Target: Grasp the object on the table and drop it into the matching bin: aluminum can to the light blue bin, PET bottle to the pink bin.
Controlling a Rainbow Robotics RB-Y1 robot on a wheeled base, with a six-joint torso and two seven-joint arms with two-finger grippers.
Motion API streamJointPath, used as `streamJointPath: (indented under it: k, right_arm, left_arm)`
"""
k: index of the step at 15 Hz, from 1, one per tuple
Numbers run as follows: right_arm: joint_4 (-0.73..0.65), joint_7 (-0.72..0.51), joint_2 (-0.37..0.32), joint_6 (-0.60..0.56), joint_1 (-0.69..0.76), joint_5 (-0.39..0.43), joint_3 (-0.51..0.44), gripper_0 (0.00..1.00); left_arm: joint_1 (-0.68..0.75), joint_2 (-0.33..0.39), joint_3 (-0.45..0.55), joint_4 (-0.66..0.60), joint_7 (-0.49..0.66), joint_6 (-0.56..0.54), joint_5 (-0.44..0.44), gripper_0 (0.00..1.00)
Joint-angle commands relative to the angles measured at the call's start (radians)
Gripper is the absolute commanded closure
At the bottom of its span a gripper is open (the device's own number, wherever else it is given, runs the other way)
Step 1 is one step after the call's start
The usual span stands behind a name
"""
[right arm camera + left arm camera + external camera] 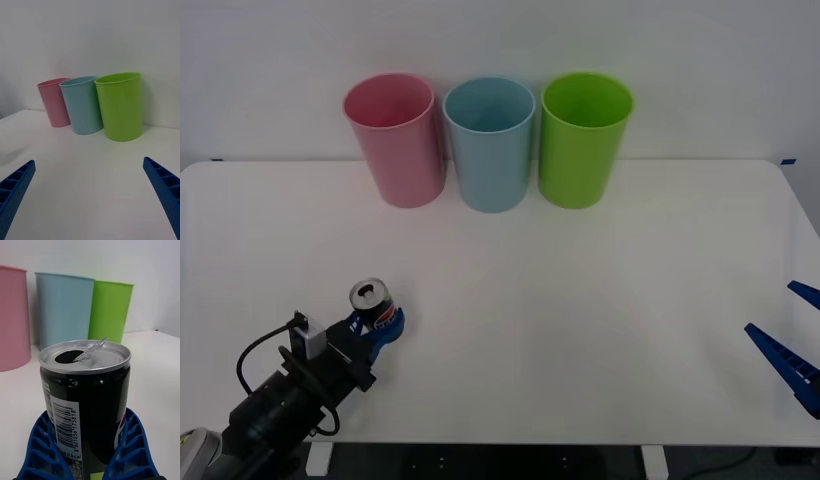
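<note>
The aluminum can (85, 397), upright with its tab raised, is clasped between the left tool's (86, 450) blue fingers (131, 444). The pink bin (13, 317), light blue bin (63, 309) and green bin (109, 311) are lined up along the table's (157, 363) far edge.

Can upright above table, near-left area; bins in a row at the far edge.

The can (372, 303) is held upright above the white table (580, 320), clasped on both sides by the blue fingers (129, 442) of the left gripper (380, 325). Its silver top is opened, tab raised; the side is black with a barcode (blue, red and white print lower down). The pink bin (393, 140) and light blue bin (490, 145) stand upright, just beside each other, well apart from the can.
</note>
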Motion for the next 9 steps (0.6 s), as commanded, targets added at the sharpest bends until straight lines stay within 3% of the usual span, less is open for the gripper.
streamJointPath:
  k: [1, 6, 9]
  right_arm:
    - [0.000, 0.000, 0.000, 0.000, 0.000, 0.000, 0.000, 0.00]
    - [0.000, 0.000, 0.000, 0.000, 0.000, 0.000, 0.000, 0.00]
    - [0.000, 0.000, 0.000, 0.000, 0.000, 0.000, 0.000, 0.00]
  left_arm:
    - [-0.002, -0.001, -0.023, -0.076, 0.014, 0.082, 0.028, 1.00]
    - [-0.020, 0.019, -0.014, -0.204, 0.124, 0.235, 0.055, 1.00]
    - [-0.057, 0.032, -0.005, -0.237, 0.213, 0.245, 0.043, 1.00]
